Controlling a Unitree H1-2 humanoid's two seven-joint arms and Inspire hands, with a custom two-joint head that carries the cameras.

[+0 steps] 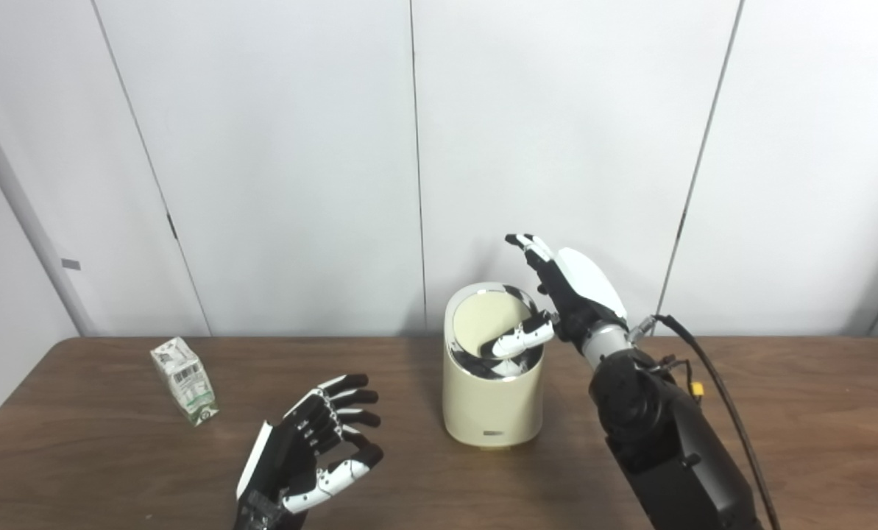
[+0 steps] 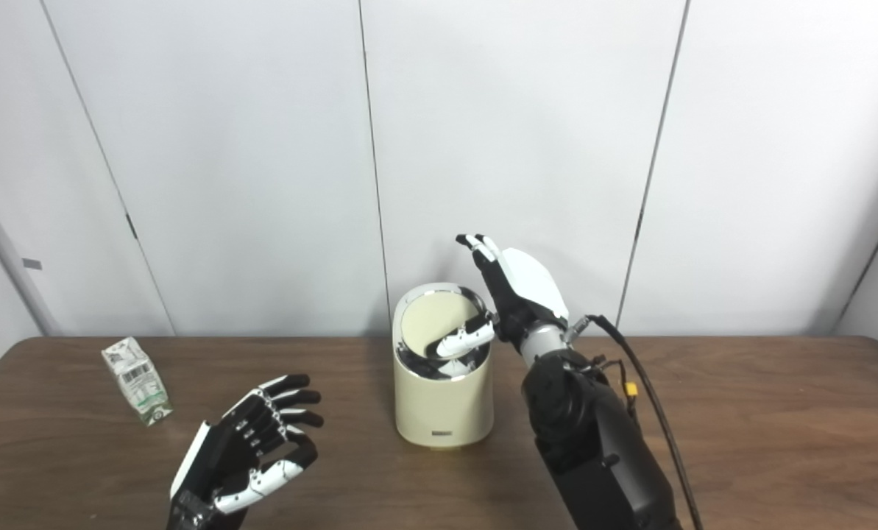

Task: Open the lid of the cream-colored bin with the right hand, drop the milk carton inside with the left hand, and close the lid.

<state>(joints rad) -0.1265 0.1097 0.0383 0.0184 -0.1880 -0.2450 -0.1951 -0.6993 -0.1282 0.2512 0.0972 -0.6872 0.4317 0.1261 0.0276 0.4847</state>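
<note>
Fingers (image 1: 347, 401) of both hands spread, empty; milk carton (image 1: 184, 380) well left of them.

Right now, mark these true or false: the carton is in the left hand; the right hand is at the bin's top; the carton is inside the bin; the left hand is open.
1. The carton is in the left hand. False: it sits on the table, apart from that hand.
2. The right hand is at the top of the bin. True.
3. The carton is inside the bin. False: it is left of the bin.
4. The left hand is open. True.
</note>
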